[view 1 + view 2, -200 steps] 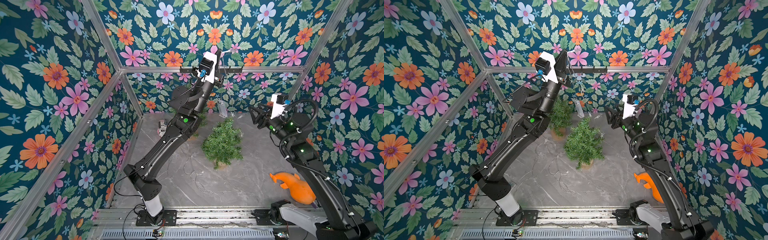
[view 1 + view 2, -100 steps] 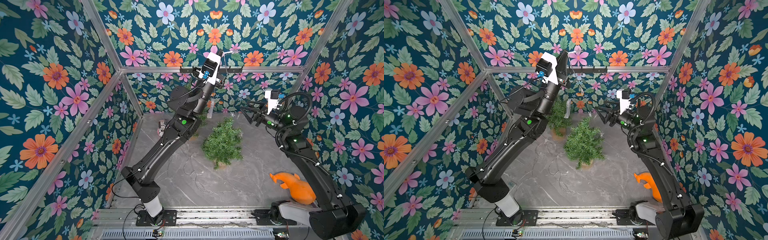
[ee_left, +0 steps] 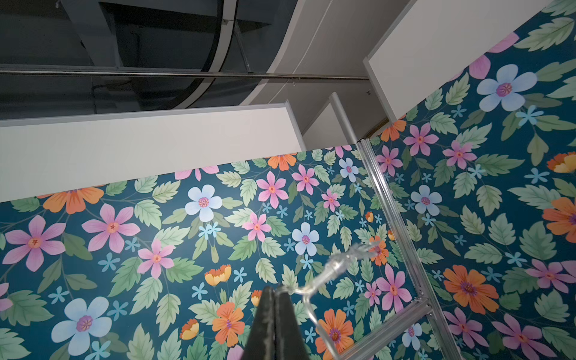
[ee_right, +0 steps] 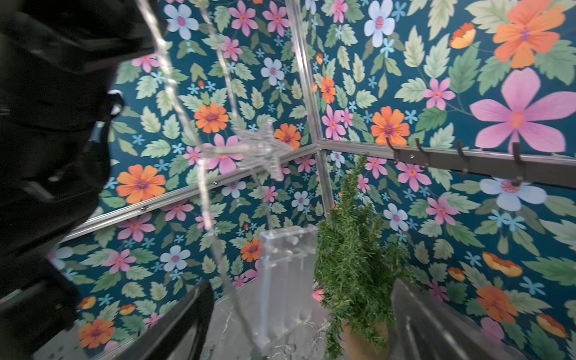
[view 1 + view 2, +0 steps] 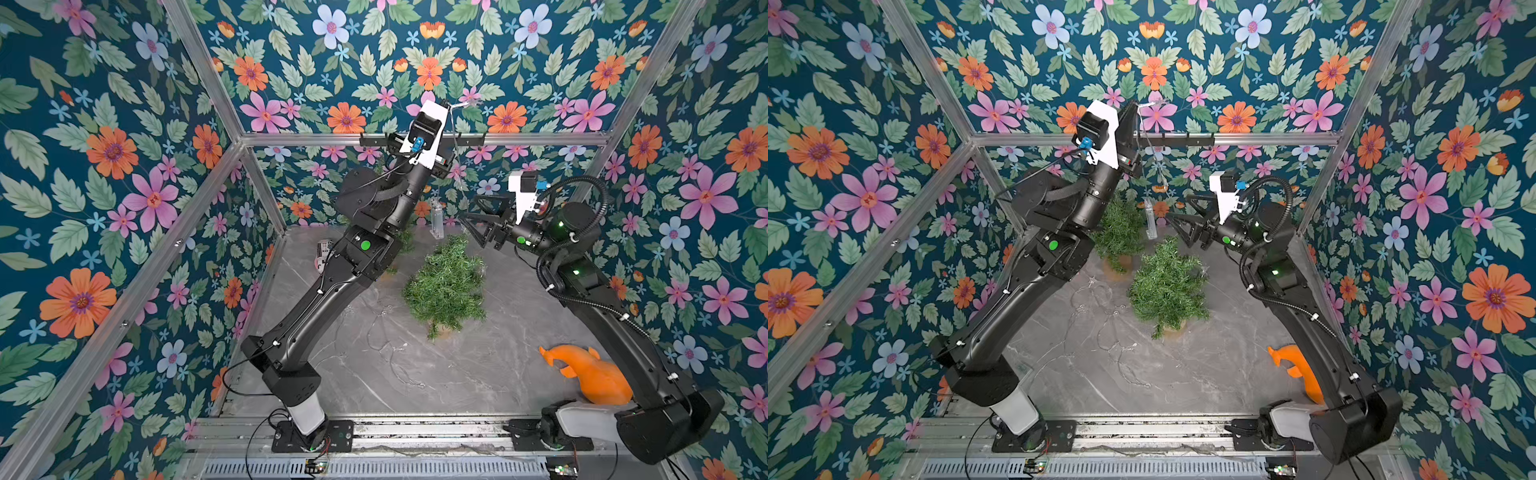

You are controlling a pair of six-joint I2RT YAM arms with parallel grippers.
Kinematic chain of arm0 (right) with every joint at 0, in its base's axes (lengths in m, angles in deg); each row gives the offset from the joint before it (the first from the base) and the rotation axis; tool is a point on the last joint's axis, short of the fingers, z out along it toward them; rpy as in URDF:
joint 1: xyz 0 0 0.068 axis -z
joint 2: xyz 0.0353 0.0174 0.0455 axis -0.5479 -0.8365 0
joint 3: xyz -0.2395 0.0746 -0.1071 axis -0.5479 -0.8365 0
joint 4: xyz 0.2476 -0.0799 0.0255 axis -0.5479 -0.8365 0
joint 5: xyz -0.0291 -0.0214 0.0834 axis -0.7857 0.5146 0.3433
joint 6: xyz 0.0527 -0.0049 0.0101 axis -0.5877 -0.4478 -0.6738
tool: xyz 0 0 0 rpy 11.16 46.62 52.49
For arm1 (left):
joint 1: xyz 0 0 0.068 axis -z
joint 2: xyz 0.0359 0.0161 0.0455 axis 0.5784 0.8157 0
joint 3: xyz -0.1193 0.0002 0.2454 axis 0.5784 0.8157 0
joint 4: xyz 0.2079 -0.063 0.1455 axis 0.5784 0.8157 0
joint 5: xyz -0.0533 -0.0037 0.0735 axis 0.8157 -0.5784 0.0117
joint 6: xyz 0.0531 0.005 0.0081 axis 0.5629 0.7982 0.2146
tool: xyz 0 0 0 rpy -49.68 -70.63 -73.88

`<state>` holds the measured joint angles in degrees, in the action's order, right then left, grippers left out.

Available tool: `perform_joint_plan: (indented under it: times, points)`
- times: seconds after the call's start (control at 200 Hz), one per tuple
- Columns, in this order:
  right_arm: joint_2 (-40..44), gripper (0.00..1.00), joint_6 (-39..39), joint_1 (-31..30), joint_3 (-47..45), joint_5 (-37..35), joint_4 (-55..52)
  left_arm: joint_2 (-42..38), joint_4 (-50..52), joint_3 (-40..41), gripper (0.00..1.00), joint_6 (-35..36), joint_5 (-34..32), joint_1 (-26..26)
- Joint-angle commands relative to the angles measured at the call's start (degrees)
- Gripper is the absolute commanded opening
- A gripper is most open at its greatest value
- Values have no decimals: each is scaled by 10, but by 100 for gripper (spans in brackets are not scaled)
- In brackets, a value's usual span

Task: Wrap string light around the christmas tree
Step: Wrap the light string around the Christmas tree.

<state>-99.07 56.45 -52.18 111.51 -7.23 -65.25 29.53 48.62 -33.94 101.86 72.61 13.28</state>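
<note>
A small green christmas tree [image 5: 446, 286] [image 5: 1167, 286] stands mid-table. My left gripper [image 5: 451, 104] [image 5: 1136, 107] is raised high by the back wall. In the left wrist view it [image 3: 276, 291] is shut on the string light [image 3: 324, 276], the thin wire leaving its tip. The wire hangs down with a clear star [image 4: 261, 149] to a clear plastic box [image 5: 436, 222] [image 4: 286, 280]; more wire lies on the table [image 5: 374, 332]. My right gripper [image 5: 467, 208] [image 5: 1177, 207] [image 4: 299, 311] is open beside the hanging box, level with the treetop, holding nothing.
A second small tree [image 5: 1119, 232] [image 4: 355, 249] in a brown pot stands at the back behind the left arm. A black hook rail [image 5: 415, 139] runs along the back wall. An orange toy [image 5: 590, 374] lies front right, and a white roll [image 5: 322, 253] back left.
My right gripper has swung left toward the hanging string light and opened wider. The left gripper has stayed shut and high, shifting only slightly.
</note>
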Motion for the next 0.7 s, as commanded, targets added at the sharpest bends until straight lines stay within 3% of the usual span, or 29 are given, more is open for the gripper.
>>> perform_joint_plan:
  times: [0.0,0.29,0.38,0.455,0.695]
  points:
    - [-14,84,29,-2,18,-90,-24,-4,-1,-7,0,-1,-4,2]
    - [-72,69,42,-2,63,-292,-37,-11,20,-27,0,-59,2,5]
    - [-85,60,43,3,67,-363,-15,-21,24,-22,0,-84,8,7]
    - [-98,56,23,17,77,-379,-1,-30,31,-19,0,-100,17,9]
    - [-151,55,-35,74,120,-397,27,-69,49,-2,0,-149,23,12]
